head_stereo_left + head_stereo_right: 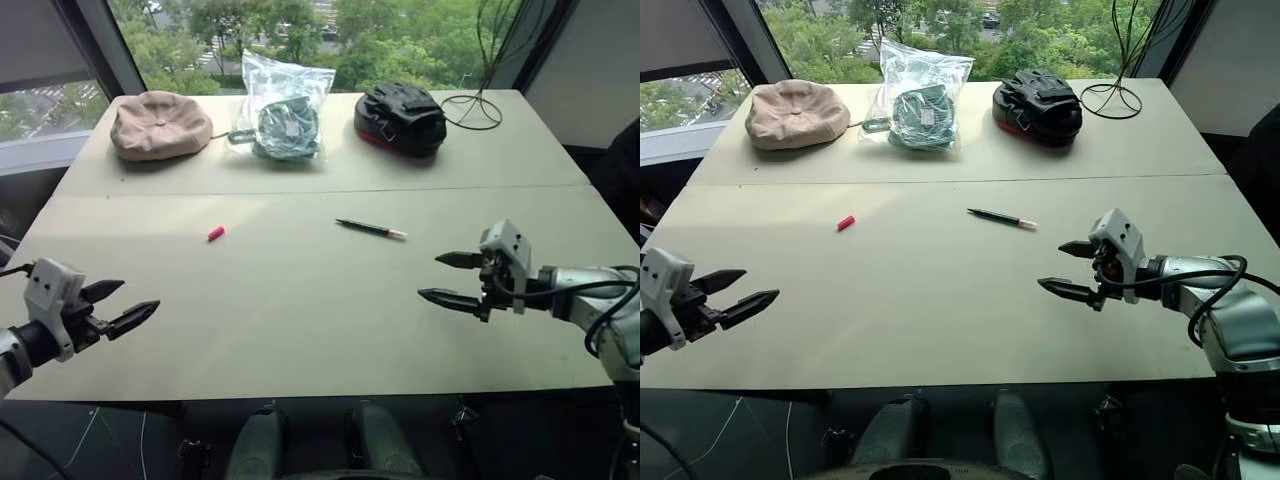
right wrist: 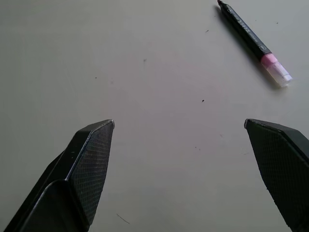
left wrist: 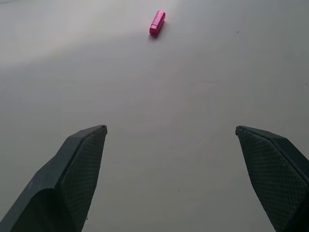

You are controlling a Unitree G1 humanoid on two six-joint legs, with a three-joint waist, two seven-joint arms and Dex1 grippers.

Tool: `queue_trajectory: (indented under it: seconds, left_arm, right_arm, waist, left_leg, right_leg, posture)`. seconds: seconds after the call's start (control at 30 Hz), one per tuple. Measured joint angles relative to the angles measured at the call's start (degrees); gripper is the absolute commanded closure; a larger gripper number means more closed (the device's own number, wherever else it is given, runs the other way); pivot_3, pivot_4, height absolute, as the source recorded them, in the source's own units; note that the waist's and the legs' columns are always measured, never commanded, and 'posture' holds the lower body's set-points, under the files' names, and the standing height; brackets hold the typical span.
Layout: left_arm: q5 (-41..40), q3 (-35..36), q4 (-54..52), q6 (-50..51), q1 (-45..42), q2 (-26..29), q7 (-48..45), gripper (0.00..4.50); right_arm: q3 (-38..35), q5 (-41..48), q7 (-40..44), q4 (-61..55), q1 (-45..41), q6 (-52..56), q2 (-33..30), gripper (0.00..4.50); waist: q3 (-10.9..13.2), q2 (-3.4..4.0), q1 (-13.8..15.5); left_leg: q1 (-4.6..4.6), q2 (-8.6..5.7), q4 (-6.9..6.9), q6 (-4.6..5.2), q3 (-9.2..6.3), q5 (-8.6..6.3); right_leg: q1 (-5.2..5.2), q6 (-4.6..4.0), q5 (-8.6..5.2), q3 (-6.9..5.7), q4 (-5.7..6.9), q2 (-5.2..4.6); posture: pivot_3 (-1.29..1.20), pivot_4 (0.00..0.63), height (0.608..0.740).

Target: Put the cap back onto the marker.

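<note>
Pale tabletop (image 1: 300, 330): tiny pink plastic cap (image 1: 216, 233) mid-left, thin dark marker (image 1: 371, 229) mid-right, well apart; left gripper (image 1: 128, 303) and right gripper (image 1: 448, 279) near front corners, fingers spread wide, empty.

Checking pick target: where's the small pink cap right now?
The tiny bright pink plastic cap lies loose on the pale table, left of the thin dark marker, ahead of the open left pincer.

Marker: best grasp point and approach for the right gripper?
Probably mid-barrel of the marker, from above, jaws across its width. It lies flat on the table, apart from the cap; the open right gripper is nearest. Leave the whitish-pink tip exposed.
</note>
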Motion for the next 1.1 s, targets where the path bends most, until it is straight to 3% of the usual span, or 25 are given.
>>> queue_trajectory:
  seconds: [1.1]
  left_arm:
    - [-0.64,-0.45,2.39,-1.11,-3.20,-0.24,0.29,0.03]
  right_arm:
    - [2.56,-0.86,-3.34,0.21,-1.20,-0.15,3.91,0.00]
  waist:
    - [-0.01,-0.01,0.08]
  left_leg:
    - [-0.01,-0.02,0.00,0.00,0.02,0.00]
  right_leg:
    - [0.00,-0.02,-0.01,-0.03,0.00,0.03]
  posture:
    - [0.00,0.150,0.740]
